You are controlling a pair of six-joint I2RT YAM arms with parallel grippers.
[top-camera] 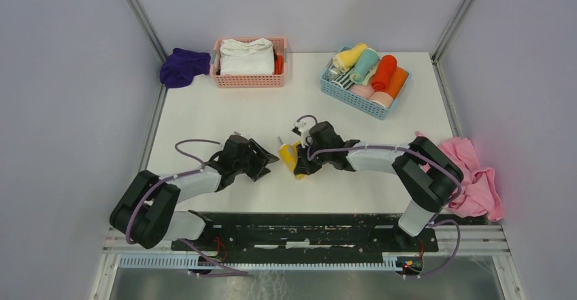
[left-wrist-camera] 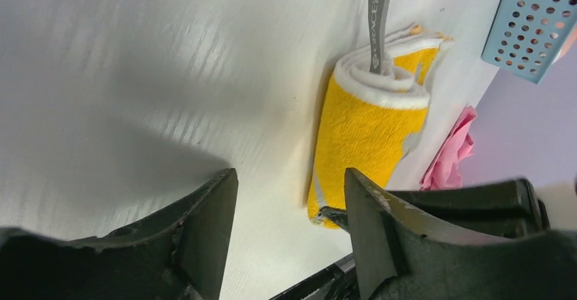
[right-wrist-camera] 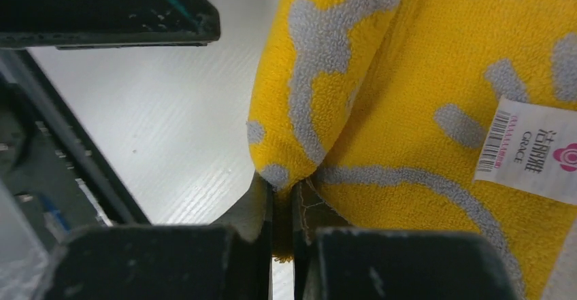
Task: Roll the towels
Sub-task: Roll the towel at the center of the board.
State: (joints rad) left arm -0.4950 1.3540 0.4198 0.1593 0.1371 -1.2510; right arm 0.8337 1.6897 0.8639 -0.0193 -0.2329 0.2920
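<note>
The yellow towel [top-camera: 289, 157] lies partly rolled at the middle of the table, with its white inner layers showing at one end [left-wrist-camera: 381, 86]. My right gripper [top-camera: 300, 169] is shut on a fold at the yellow towel's edge [right-wrist-camera: 320, 75], and its jaws [right-wrist-camera: 282, 194] pinch the cloth tightly. Just left of the roll, my left gripper [top-camera: 272, 158] stands open and empty [left-wrist-camera: 289, 177], a short gap from the towel. The purple towel [top-camera: 184, 67] lies crumpled at the far left corner, away from both grippers.
A pink basket [top-camera: 248, 80] with white cloths stands at the back. A blue basket [top-camera: 354, 98] holds several rolled towels at the back right. A pale pink cloth [top-camera: 476, 177] hangs over the table's right edge.
</note>
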